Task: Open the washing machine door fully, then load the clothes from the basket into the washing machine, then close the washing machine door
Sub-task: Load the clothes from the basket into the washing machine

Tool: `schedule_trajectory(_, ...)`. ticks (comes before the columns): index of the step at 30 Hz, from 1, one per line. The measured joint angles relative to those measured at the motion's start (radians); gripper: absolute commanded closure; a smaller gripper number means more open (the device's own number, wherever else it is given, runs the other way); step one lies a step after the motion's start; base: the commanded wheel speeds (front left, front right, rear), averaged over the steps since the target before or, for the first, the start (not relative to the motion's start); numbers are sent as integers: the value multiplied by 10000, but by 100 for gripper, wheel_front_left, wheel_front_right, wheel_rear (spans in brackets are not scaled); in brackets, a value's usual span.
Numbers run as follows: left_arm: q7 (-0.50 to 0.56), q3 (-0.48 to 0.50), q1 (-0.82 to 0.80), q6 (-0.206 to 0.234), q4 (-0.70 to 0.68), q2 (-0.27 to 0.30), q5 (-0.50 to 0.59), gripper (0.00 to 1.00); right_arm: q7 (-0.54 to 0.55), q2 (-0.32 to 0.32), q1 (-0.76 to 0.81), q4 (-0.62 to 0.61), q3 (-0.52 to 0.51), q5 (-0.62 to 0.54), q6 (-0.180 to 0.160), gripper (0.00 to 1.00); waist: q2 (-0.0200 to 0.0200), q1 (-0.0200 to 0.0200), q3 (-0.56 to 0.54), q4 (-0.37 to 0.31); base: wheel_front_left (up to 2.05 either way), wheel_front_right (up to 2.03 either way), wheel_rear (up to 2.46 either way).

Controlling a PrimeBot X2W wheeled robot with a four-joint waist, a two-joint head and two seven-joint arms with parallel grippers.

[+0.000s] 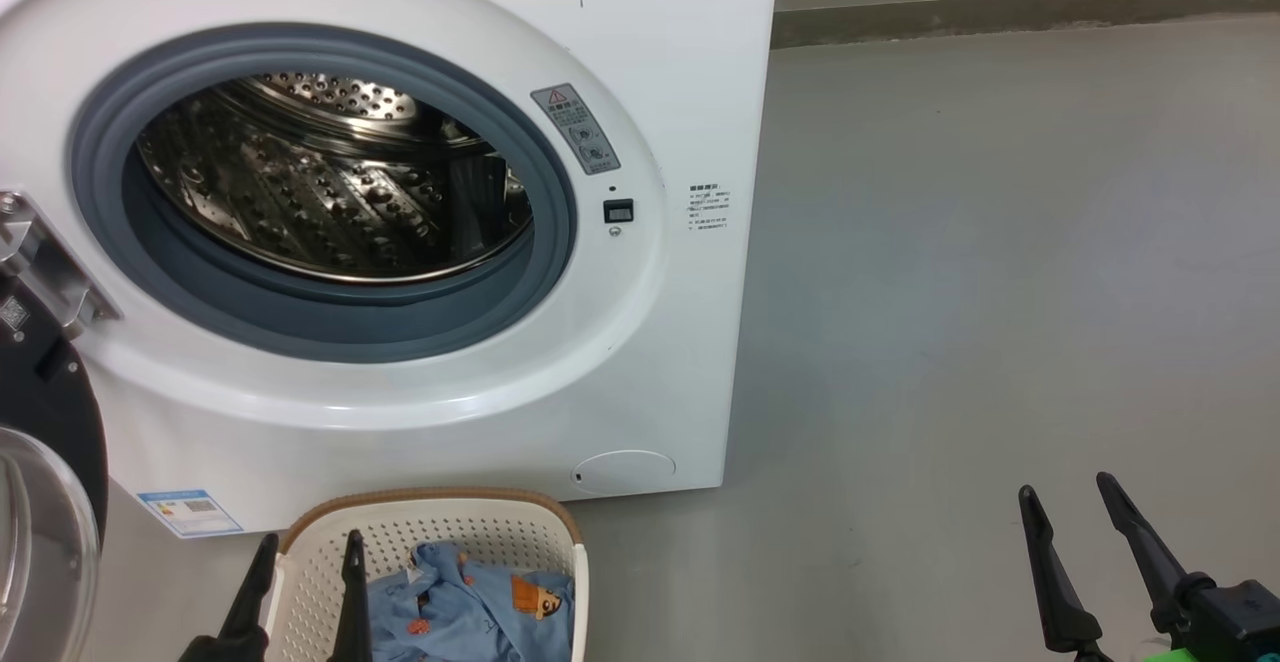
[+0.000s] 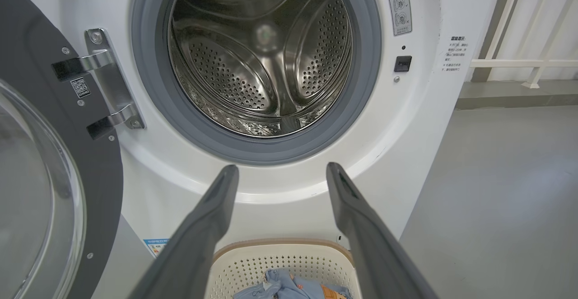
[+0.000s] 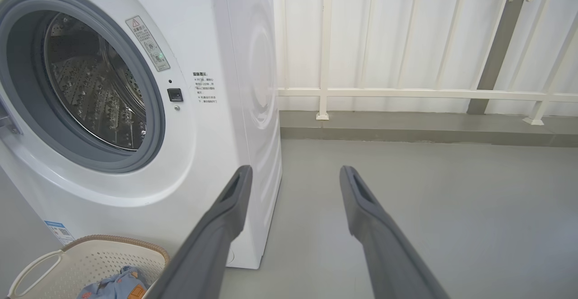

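The washing machine door (image 1: 50,412) stood swung open at the left of the washing machine (image 1: 640,62), its black ring and clear porthole hanging from a metal hinge (image 2: 108,82) beside the opening. The steel drum (image 1: 330,182) lay exposed inside the grey gasket (image 1: 330,327). The basket (image 1: 430,497) sat on the floor (image 1: 1000,242) just in front of the machine, below the opening, and the clothes (image 1: 470,602), light blue fabric with orange figures, lay bundled in it. The left hand (image 1: 310,537) was spread wide and held nothing. In the head view its two fingertips overlapped the basket's left rim, just left of the clothes, though I could not tell whether they touched the plastic. In its own wrist view the fingers pointed toward the lower edge of the opening, with the basket and clothes showing low between them. The right hand (image 1: 1066,484) was equally wide and empty, poised over bare floor well apart from the basket, the clothes and the machine. Its wrist view placed the machine's right front corner just beyond the left finger and the basket at the lower left.
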Motion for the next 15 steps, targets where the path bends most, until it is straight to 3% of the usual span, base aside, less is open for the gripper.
schedule_trajectory(11, 58, -96, -3, 84, 77, -12, -61, 0, 0, -25, 0, 27, 29, 44, 0, 0, 0, 0, 74, 37, 0, 0, 0)
schedule_trajectory(15, 190, -238, -67, -130, 589, -25, -347, 0, 0, -27, -1, 23, 35, 44, 0, 0, 0, -1, 166, 56, 0, 0, 0)
